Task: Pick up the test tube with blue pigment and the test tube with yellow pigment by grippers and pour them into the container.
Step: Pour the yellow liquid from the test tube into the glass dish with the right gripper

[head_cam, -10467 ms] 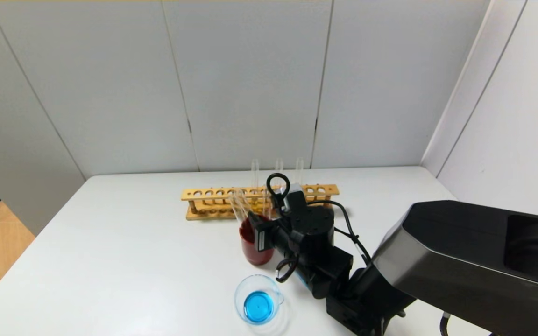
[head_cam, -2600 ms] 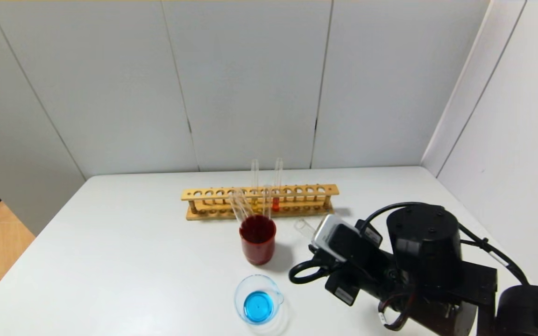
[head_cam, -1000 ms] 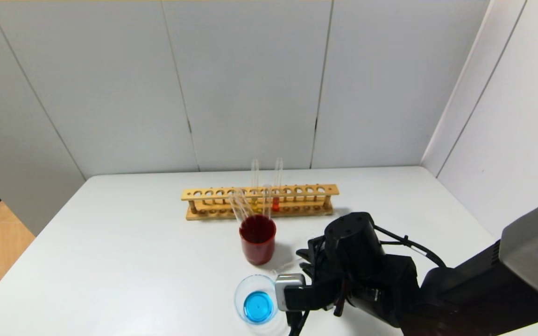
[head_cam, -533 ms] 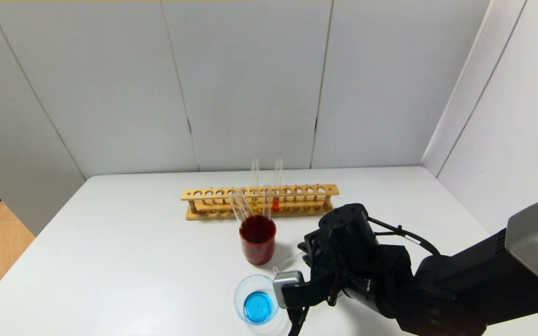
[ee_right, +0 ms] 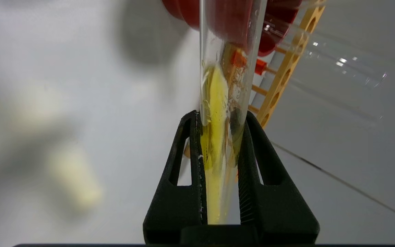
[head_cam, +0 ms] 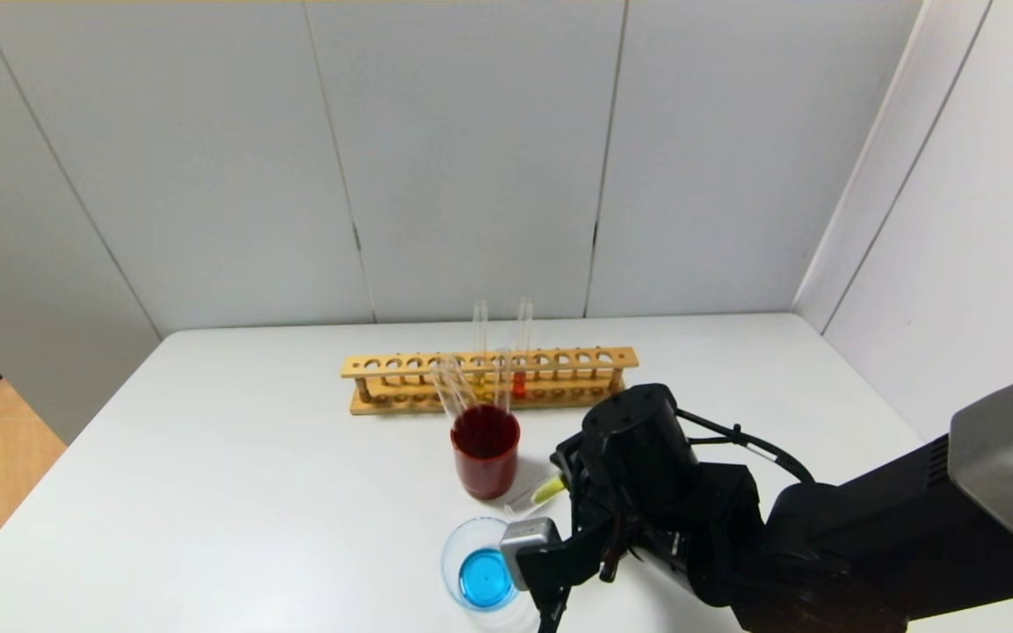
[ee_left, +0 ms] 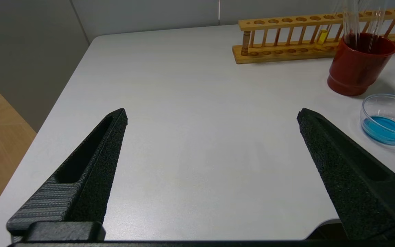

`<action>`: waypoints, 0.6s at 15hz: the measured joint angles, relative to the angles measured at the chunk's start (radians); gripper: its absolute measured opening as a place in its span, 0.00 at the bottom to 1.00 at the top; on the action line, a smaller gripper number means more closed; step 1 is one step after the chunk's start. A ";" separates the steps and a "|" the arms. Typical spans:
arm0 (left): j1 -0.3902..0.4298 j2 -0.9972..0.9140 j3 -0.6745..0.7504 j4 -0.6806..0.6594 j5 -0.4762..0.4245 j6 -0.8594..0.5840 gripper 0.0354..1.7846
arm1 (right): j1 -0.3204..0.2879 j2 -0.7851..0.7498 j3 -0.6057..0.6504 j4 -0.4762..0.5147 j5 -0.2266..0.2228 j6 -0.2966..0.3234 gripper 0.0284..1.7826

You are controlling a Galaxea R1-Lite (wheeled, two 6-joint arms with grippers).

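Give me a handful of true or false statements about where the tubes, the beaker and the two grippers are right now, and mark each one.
1. The right gripper is shut on the test tube with yellow pigment. True.
2. The glass beaker holds red liquid. False: the liquid in it is blue.
3. The left gripper is open and holds nothing. True.
4. The yellow tube stands upright in the wooden rack. False: it is tilted, held beside the beaker.
5. The dark red cup stands between the rack and the beaker. True.
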 joint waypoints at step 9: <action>0.000 0.000 0.000 0.000 0.000 0.000 0.98 | 0.018 0.032 -0.043 0.000 -0.022 -0.064 0.18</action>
